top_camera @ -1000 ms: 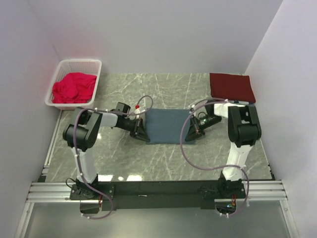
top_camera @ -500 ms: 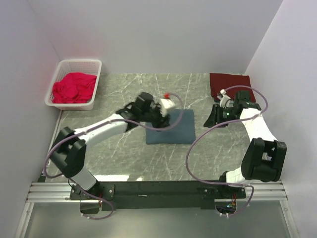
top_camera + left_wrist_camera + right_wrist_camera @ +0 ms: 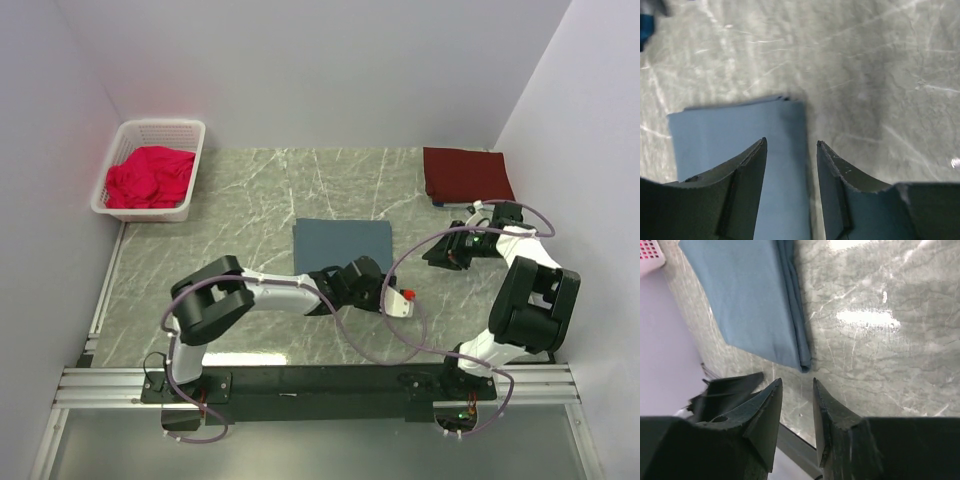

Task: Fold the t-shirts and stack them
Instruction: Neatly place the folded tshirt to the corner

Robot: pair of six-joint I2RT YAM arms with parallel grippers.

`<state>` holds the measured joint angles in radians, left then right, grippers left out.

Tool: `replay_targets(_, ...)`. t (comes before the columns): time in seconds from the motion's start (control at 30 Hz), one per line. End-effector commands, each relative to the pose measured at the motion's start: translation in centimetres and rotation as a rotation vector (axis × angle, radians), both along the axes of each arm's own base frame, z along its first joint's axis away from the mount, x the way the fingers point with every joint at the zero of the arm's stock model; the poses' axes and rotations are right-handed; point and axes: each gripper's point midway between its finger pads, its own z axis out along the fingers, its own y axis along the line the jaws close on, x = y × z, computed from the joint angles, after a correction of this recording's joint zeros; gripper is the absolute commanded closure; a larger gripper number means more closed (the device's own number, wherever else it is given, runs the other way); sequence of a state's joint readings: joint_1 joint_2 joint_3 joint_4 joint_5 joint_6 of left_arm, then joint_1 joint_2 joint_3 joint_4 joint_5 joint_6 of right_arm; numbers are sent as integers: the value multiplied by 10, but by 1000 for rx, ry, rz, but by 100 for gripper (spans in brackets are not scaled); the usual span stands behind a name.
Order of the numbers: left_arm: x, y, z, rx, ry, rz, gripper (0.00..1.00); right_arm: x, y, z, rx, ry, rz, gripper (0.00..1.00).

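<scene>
**Both hands empty beside the folded blue-grey t-shirt [image 3: 343, 243], which is not yet stacked.**

It lies folded flat in the middle of the desk [image 3: 250, 190]. The maroon t-shirt [image 3: 468, 174] is folded well apart from it at about 1 o'clock, by the far right corner. The left hand [image 3: 350, 280] hovers at the blue-grey one's 5 o'clock corner, fingers apart with nothing between them. The right hand [image 3: 438, 252] sits off at its 3 o'clock, fingers likewise parted and empty. From where I stand the danger is in the lift. A pinch that catches only the top layer at one corner would let the folds drop open, and dragging it across to the maroon one could rumple both. More red cloth [image 3: 150, 175] sits in the basket [image 3: 165, 124] at 10 o'clock.
</scene>
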<state>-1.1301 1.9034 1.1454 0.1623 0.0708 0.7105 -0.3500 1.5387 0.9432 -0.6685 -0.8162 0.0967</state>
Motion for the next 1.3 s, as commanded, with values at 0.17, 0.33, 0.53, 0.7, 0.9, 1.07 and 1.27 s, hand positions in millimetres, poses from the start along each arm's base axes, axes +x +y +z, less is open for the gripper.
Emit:
replay_targets(0.17, 2, -30, -12, 10, -113, -77, 54, 9, -1, -6, 78, 19, -37, 62)
replay_targets(0.33, 15, -25, -29, 30, -124, -27, 76, 9, 5, -10, 126, 12, -54, 59)
replay_targets(0.53, 27, -24, -1, -52, -42, 6, 99, 24, 7, -17, 179, -4, -120, 54)
replay_targets(0.7, 36, -20, 38, -159, 43, 22, 99, 35, 13, -22, 190, -9, -195, 37)
replay_targets(0.9, 34, -18, 58, -222, 38, 15, 100, 45, 30, -24, 225, 12, -287, 18)
replay_targets(1.07, 40, -18, 65, -238, 54, 35, 100, 49, 51, -32, 234, 9, -291, 16)
replay_targets(1.27, 18, -19, 39, -125, 142, -49, 71, 52, 48, -38, 206, 18, -313, 16)
